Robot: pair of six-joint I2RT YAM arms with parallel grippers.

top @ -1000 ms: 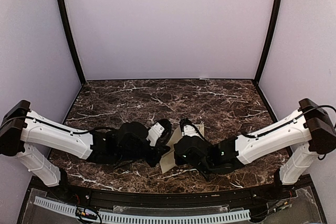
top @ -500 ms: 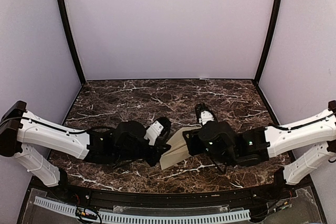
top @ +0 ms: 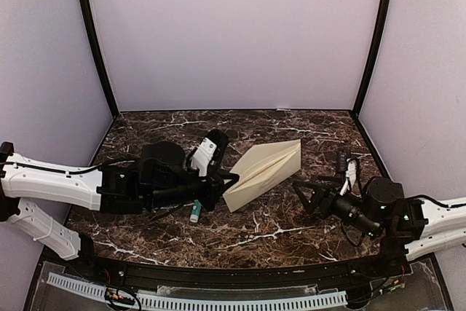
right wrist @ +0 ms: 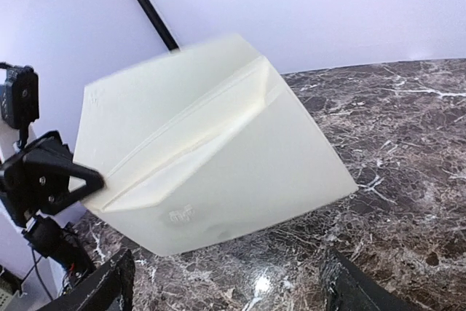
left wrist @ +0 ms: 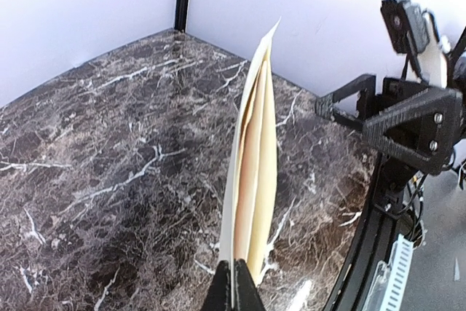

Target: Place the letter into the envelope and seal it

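The envelope [top: 266,171] is a pale cream rectangle held tilted above the marble, its far corner pointing back right. My left gripper [top: 231,178] is shut on its near left corner. In the left wrist view the envelope [left wrist: 253,172] stands edge-on out of the shut fingertips [left wrist: 237,287], with cream layers showing inside it. I cannot tell the letter apart from those layers. In the right wrist view the envelope [right wrist: 211,154] fills the middle, with a small emblem [right wrist: 182,215] on it. My right gripper [top: 306,196] is open and empty, to the right of the envelope and apart from it.
A small white and green tube [top: 195,213] lies on the marble table [top: 175,132] under the left arm. Pale walls close in the back and both sides. A black rail [top: 240,271] runs along the near edge.
The right gripper has opened, let go of the envelope and drawn back to the right. The left arm has swung the envelope up and toward the back, uncovering the small tube.
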